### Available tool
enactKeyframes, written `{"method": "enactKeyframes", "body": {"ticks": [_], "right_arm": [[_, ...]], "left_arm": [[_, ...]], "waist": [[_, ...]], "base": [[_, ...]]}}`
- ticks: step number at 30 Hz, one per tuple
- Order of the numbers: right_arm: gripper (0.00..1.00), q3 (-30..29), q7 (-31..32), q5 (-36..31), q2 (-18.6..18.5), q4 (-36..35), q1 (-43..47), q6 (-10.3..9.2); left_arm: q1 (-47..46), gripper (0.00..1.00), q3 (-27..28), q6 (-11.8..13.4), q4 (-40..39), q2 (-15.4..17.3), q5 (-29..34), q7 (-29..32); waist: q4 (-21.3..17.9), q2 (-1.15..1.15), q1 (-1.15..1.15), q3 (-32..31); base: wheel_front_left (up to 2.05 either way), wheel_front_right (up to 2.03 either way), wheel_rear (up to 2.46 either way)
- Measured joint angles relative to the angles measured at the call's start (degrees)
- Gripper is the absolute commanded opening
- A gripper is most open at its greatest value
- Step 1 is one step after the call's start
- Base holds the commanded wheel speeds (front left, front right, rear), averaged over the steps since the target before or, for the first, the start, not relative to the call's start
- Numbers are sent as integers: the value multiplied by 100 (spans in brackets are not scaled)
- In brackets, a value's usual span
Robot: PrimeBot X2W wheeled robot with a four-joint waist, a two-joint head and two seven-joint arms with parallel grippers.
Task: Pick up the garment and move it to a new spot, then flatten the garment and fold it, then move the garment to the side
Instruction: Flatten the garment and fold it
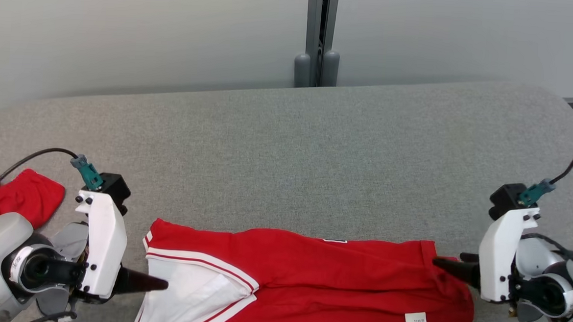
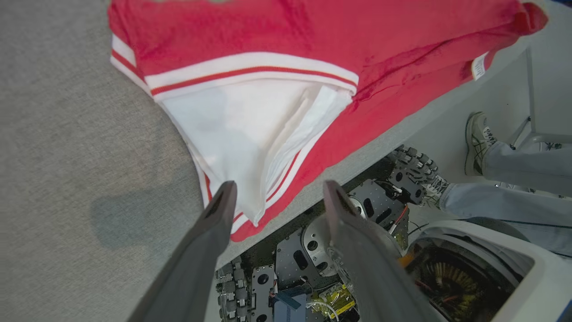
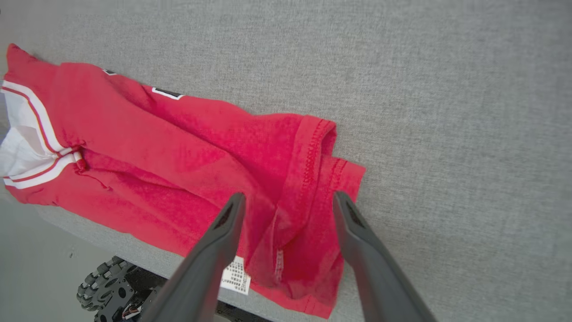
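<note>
Garment between left pincer and right pincer, both wide; spare red cloth outside the left one

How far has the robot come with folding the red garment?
Done, it seems: the red garment with white striped panel lies stretched out near the front edge of the grey fabric table, apparently folded once. In hand: left gripper and right gripper stand open at its ends. Left: further folding, moving aside.

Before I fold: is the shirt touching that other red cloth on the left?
Apart. The head view shows grey surface and the left gripper between the shirt and the red cloth.
</note>
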Motion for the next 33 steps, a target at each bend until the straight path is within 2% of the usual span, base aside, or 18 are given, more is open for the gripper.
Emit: {"method": "enactKeyframes", "body": {"ticks": [6, 9, 14, 20, 27, 30, 33], "right_arm": [[100, -735, -238, -65, -14, -659, 170, 1], [100, -1274, -687, -237, 64, -1016, 289, 0], [100, -2075, -1500, -556, 535, -1483, 682, 0], [100, -2627, -2437, -1224, 1050, -1976, 1252, 0], [100, -2967, -3588, -1906, 1726, -2470, 1805, 0], [100, -3010, -4055, -2067, 1816, -2566, 2066, 0], [100, -3000, -4424, -2150, 1844, -2605, 2314, 0]], "left_arm": [[-34, 100, 325, -34, -135, 89, 187, -670], [-57, 100, 578, -44, -178, 113, 434, -1367], [115, 100, 1006, 158, -241, 81, 746, -2741], [664, 100, 1293, 675, -556, 142, 1236, -4241], [1790, 100, 1790, 1524, -1189, 156, 1567, -6316], [2234, 100, 2008, 1862, -1352, 78, 1823, -6681], [2647, 100, 2566, 2092, -1494, -274, 2285, -6747]], "waist": [[31, 0, 0, -217], [56, 0, 0, -283], [102, 0, 0, -342], [151, 0, 0, -382], [164, 0, 0, -330], [189, 0, 0, -301], [242, 0, 0, -283]], "base": [[0, 0, 0], [0, 0, 0], [0, 0, 0], [0, 0, 0], [0, 0, 0], [0, 0, 0], [0, 0, 0]]}}
